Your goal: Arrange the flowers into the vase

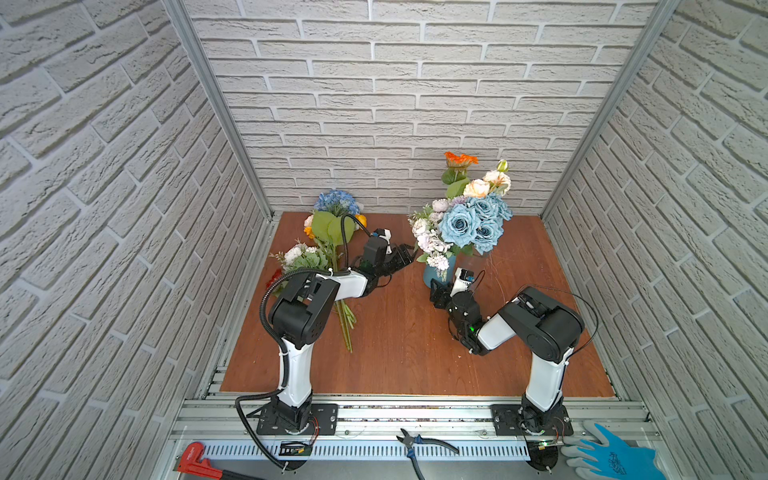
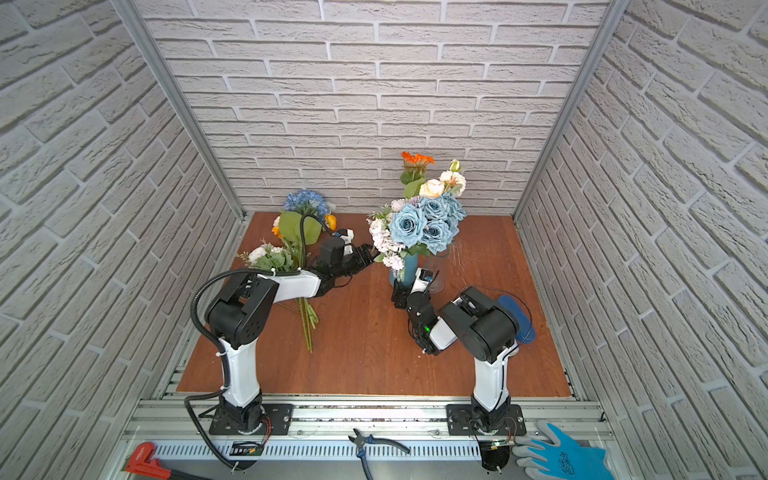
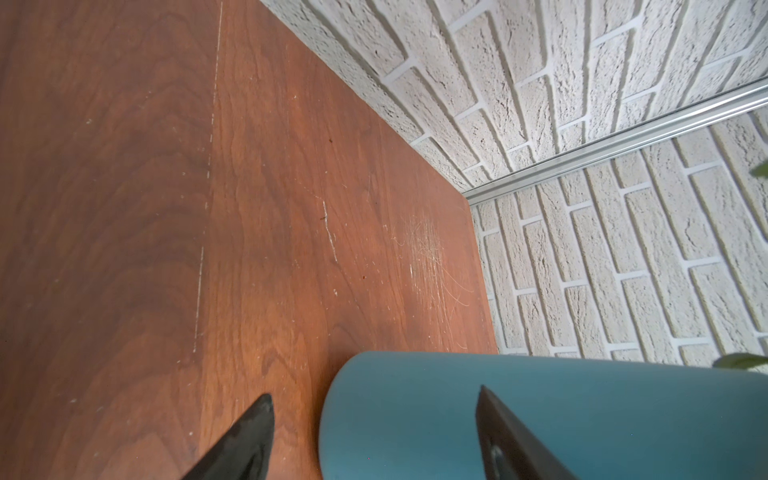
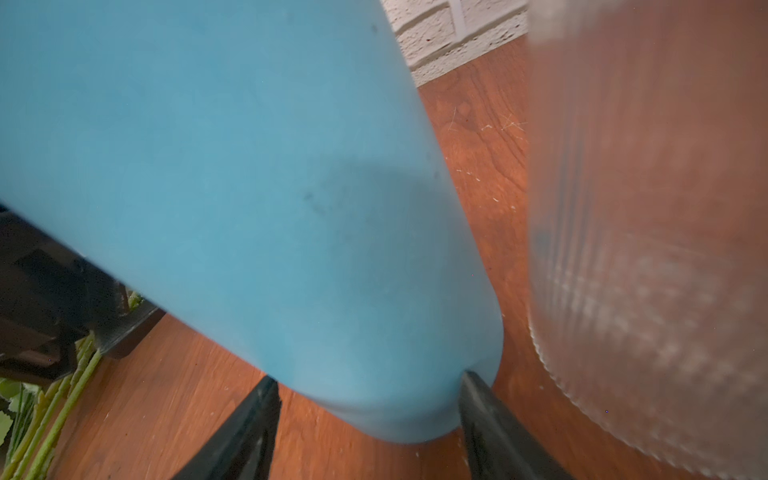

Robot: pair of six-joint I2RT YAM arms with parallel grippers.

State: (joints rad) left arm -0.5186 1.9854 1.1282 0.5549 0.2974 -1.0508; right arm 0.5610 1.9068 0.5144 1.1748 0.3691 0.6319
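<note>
Vase (image 1: 430,276), matte blue and cylindrical, upright on brown wooden tabletop (image 1: 399,353) right of centre, just beside clear ribbed glass vessel (image 4: 648,249). In it: blue roses (image 1: 467,226), pale lilac and white blooms (image 1: 430,243), peach blooms (image 1: 478,189), orange daisy (image 1: 459,159) tallest at the back. Right gripper (image 4: 368,376) low at its base, black fingertips (image 4: 257,411) against either side, grasping it. Left gripper (image 3: 374,391) released, jaws wide apart with nothing between, pointing at the vase from close by. Lying on the table at far left: big blue hydrangea (image 1: 336,202), orange-yellow poppies (image 1: 360,219), white leafy bunch (image 1: 297,254), long green stems (image 1: 347,328) trailing toward the front.
</note>
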